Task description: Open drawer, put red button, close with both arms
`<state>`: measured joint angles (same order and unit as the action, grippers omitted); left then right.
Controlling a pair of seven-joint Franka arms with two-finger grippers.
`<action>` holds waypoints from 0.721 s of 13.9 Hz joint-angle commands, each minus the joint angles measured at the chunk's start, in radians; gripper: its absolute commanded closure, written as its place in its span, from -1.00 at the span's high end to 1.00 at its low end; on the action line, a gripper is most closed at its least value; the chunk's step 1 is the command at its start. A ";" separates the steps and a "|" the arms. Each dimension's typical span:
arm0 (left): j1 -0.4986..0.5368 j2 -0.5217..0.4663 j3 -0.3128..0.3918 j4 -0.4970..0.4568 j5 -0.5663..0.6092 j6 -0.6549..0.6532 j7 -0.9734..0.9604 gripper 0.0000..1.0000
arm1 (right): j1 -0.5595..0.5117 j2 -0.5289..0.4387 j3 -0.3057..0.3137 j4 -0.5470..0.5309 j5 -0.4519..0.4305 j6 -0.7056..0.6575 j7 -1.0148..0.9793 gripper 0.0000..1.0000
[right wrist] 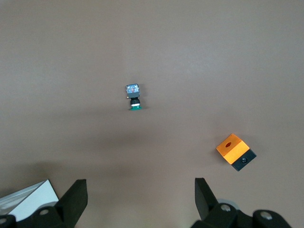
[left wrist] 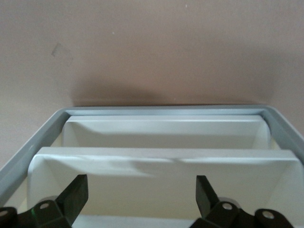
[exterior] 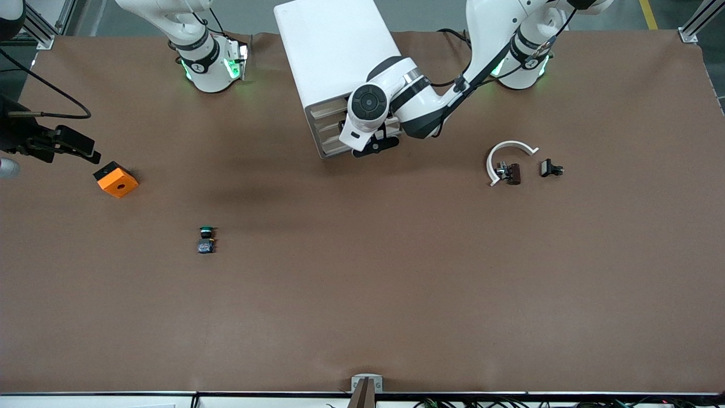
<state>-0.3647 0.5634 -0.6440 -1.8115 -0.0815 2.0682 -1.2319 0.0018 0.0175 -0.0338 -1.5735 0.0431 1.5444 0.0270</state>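
Observation:
The white drawer cabinet [exterior: 334,51] lies at the back middle of the table, its drawer fronts [exterior: 327,131] facing the front camera and shut. My left gripper [exterior: 371,144] is at those fronts, open and empty. In the left wrist view it [left wrist: 141,192] faces a white drawer ledge [left wrist: 161,159] inside the grey frame [left wrist: 45,135], one finger at each side. My right gripper [exterior: 85,150] hangs high over the right arm's end of the table, open and empty [right wrist: 141,192]. No red-capped button shows clearly. The green-capped button [exterior: 206,238] lies on the table [right wrist: 134,97].
An orange block [exterior: 116,179] lies near the right arm's end [right wrist: 235,151]. Toward the left arm's end lie a white arc [exterior: 507,150], a small dark red-brown piece with a metal end [exterior: 510,173] and a small black part [exterior: 550,168].

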 commanded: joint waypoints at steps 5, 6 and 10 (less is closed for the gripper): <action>0.248 -0.013 0.014 0.092 0.171 -0.020 0.023 1.00 | -0.013 -0.007 0.012 0.024 -0.020 -0.012 -0.007 1.00; 0.277 -0.013 0.014 0.110 0.251 -0.046 0.044 1.00 | -0.013 -0.007 0.012 0.024 -0.020 -0.012 -0.007 1.00; 0.401 -0.017 0.012 0.162 0.434 -0.066 0.124 1.00 | -0.011 -0.007 0.012 0.026 -0.022 -0.012 -0.004 1.00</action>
<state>-0.0001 0.5610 -0.6226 -1.6678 0.2924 2.0285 -1.1484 0.0015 0.0174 -0.0312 -1.5559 0.0344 1.5442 0.0270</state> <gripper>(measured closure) 0.000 0.000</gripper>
